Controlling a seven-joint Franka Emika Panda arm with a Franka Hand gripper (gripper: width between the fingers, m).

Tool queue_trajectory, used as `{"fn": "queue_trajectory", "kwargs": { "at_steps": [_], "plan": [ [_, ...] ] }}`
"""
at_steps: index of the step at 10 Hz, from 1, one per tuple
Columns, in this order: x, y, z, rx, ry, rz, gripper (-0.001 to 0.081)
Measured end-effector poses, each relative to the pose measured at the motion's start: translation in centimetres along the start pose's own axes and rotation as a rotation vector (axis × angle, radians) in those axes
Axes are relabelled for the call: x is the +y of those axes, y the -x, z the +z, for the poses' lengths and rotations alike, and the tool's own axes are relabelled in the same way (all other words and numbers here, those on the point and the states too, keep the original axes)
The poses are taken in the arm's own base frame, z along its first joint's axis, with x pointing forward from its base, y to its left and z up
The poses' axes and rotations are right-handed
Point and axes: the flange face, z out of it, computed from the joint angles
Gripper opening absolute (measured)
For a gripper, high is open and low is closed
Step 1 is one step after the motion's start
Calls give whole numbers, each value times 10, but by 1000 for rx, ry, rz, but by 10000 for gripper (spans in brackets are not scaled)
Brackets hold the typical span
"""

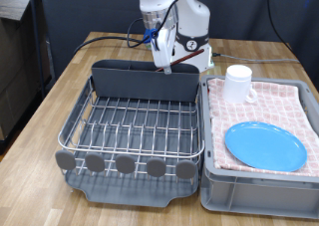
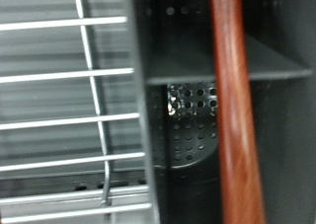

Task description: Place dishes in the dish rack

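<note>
The gripper (image 1: 165, 63) hangs over the tall grey back compartment (image 1: 150, 75) of the dish rack (image 1: 135, 126), its fingertips at the compartment's rim. The wrist view shows the reddish-brown wooden spoon's handle (image 2: 237, 115) close up, running down inside the perforated grey compartment (image 2: 188, 135), beside the rack's silver wires (image 2: 89, 76). No fingers show in the wrist view, and the open gripper is not holding the spoon. The white mug (image 1: 237, 83) and the light-blue plate (image 1: 265, 146) lie on the pink checked cloth in the grey crate (image 1: 259, 191) at the exterior view's right.
The rack's wire grid holds nothing; round grey discs (image 1: 125, 164) line its front. Rack and crate stand side by side on a wooden table (image 1: 45, 102). Cables run behind the rack by the robot's base.
</note>
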Motion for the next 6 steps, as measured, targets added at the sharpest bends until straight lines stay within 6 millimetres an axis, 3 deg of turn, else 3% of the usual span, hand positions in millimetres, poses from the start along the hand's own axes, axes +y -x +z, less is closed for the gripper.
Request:
{"fn": "queue_trajectory", "kwargs": {
  "at_steps": [6],
  "plan": [
    [34, 52, -53, 73, -103, -32, 803]
  ]
}}
